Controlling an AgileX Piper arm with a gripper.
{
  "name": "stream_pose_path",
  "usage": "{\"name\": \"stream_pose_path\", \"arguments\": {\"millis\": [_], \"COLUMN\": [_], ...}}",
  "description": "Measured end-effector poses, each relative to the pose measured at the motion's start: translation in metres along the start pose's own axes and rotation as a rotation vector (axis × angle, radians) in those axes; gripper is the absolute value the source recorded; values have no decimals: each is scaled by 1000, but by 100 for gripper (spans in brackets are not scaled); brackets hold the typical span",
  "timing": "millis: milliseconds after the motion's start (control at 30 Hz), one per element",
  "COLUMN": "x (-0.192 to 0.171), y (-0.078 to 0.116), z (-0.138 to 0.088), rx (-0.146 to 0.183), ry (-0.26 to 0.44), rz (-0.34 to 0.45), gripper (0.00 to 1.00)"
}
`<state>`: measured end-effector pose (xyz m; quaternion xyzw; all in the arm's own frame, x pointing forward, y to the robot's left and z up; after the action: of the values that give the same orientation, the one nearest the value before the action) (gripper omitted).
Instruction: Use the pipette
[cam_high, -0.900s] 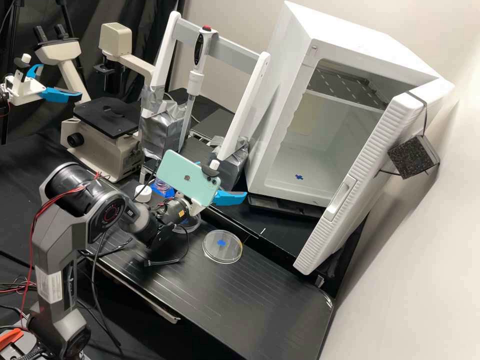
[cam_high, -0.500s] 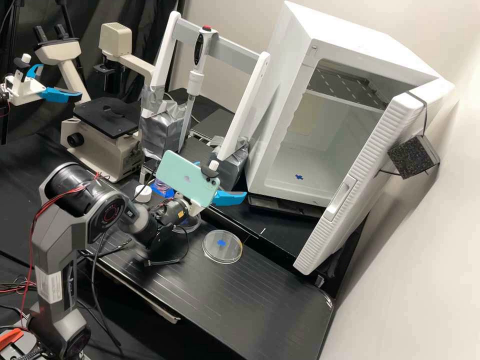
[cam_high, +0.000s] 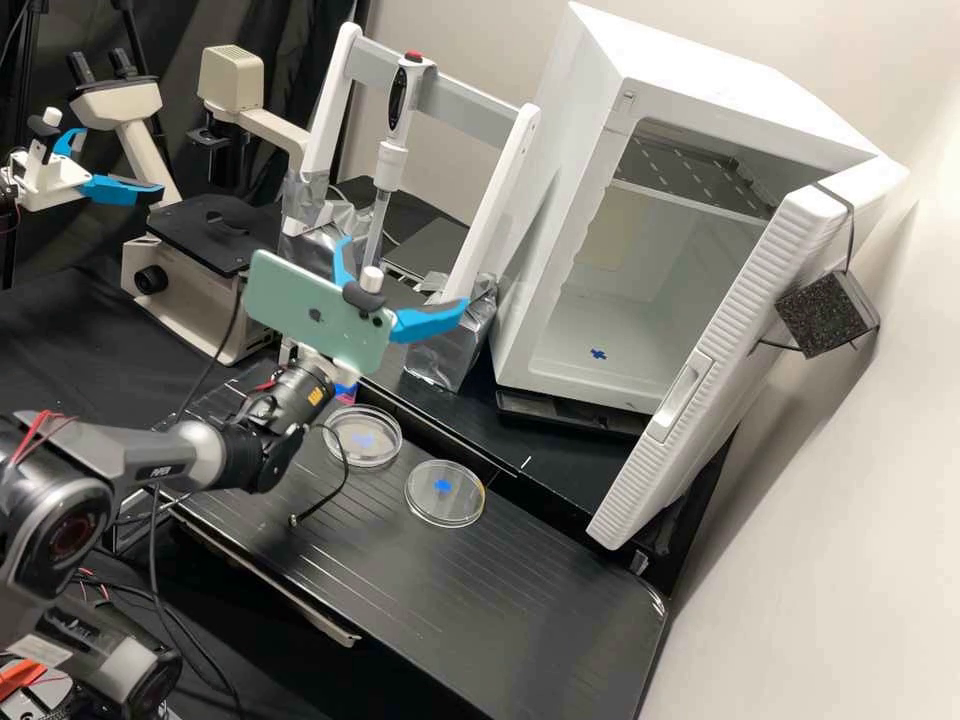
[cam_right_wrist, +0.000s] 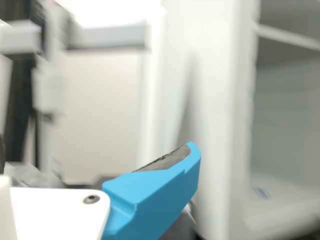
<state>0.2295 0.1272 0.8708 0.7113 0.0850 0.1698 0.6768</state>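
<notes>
High view: the pipette, hanging near-vertical in its rack, lies toward twelve o'clock from the gripper, whose jaws stand wide apart; the likely grasp must close across its long axis.

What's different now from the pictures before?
The arm's elbow dropped down and left in the high view, and its open gripper moved up and left. It didn't grab or let go of anything I can see. The pipette still hangs on its white rack, and both clear dishes stayed put.
</notes>
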Motion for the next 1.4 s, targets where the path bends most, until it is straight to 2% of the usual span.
{"name": "stream_pose_path", "arguments": {"millis": [133,333,367,567,600,800,900,1300,1400], "x": [10,35,40,76,81,108,118,144,148], "y": [3,7,9,0,-2,-4,-5,-13,-16], "z": [-32,-69,-75,-98,-98,-107,-108,-110,-108], "rx": [-29,-62,-77,-135,-135,-201,-218,-250,-248], "ry": [49,50,56,13,0,-22,-35,-77,-95], "rz": [-14,-11,-5,-57,-66,-91,-96,-132,-142], "gripper": [100,100,100,100,100,100,100,100,100]}}
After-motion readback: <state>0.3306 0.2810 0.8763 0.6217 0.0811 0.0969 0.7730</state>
